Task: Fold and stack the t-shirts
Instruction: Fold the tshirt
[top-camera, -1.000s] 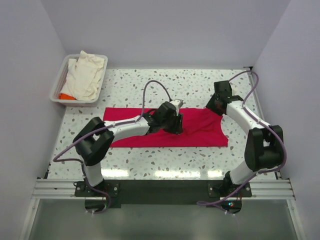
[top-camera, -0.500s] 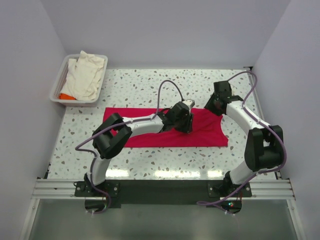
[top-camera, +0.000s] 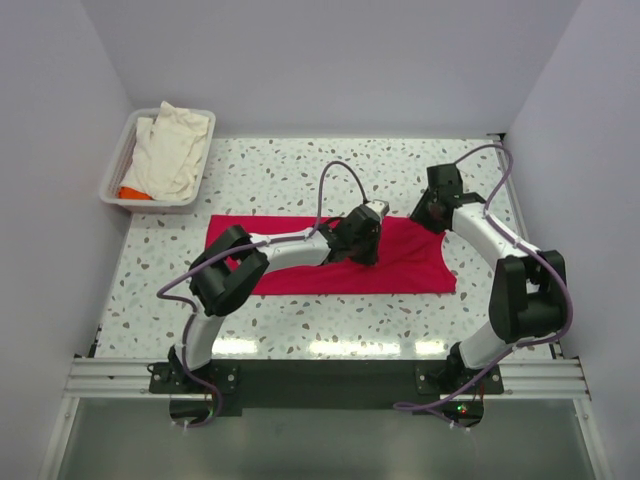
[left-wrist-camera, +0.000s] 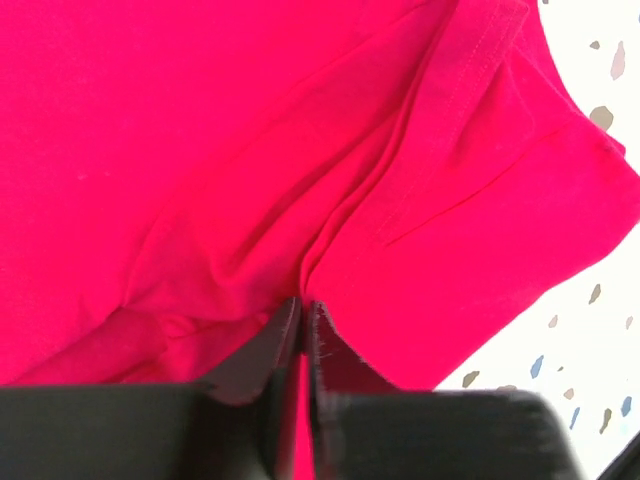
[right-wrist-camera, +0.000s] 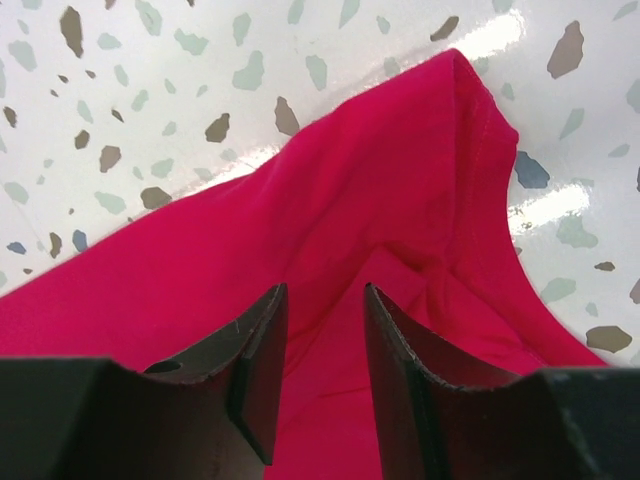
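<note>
Left tool (left-wrist-camera: 303, 310) slid right; tray (top-camera: 155, 206) holds cream t-shirt (top-camera: 170, 150).

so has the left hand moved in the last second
Yes. The left hand has slid rightward over the red shirt, farther from the white tray in the back left corner and closer to the right hand.

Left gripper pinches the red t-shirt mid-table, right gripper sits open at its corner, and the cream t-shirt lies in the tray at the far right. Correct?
Not quite: the tray holding the cream t-shirt sits at the far left of the table, as the top external view shows. The rest stands.
</note>
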